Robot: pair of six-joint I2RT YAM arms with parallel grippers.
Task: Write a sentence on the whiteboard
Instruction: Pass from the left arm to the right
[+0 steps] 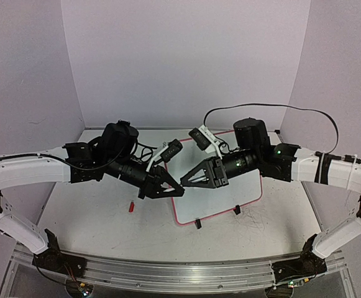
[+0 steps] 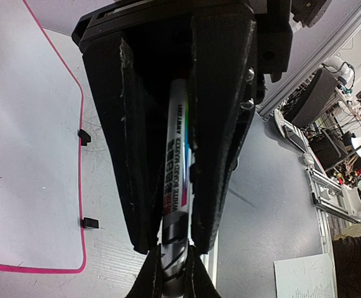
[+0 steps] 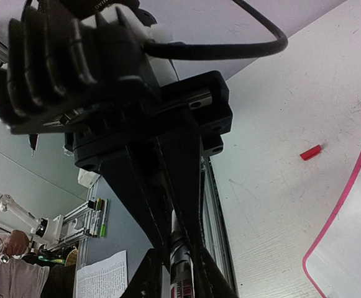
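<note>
Left gripper (image 2: pixel 169 276), a black two-finger pincer, has its tips pinched closed on the dark end of a white cylindrical whiteboard marker (image 2: pixel 179 161) with a printed label. Right gripper (image 3: pixel 179 276), same black build, meets it tip to tip. The marker barrel runs lengthwise between the right fingers, but I can't tell if they clamp it or just flank it, since the left wrist view shows a dark sliver beside the barrel. From the top camera both tips sit over the left edge of the rectangular glossy white whiteboard (image 1: pixel 245 189) with a thin pink-red frame. The whiteboard lies on the pale scuffed table (image 1: pixel 93 217), right of centre, with small black clip feet (image 1: pixel 197 223) on its near side. No sentence shows on the bare parts of the board, and the area under the arms is hidden. A small red plastic piece (image 1: pixel 132 205) lies on the table just left of the board, probably the cap. This looks like a handover or regrip, with writing not yet begun. Main risk: one side lets go before the other has a firm hold, so the marker drops, rolls off, or leaves a stray mark on the board. If both clamp and pull, the barrel could twist and end up crooked for writing. A grip on the end alone is short, so pen pressure could pivot the marker. The fingertips are near enough to knock together. The board may also slide on its feet when pressed.
</note>
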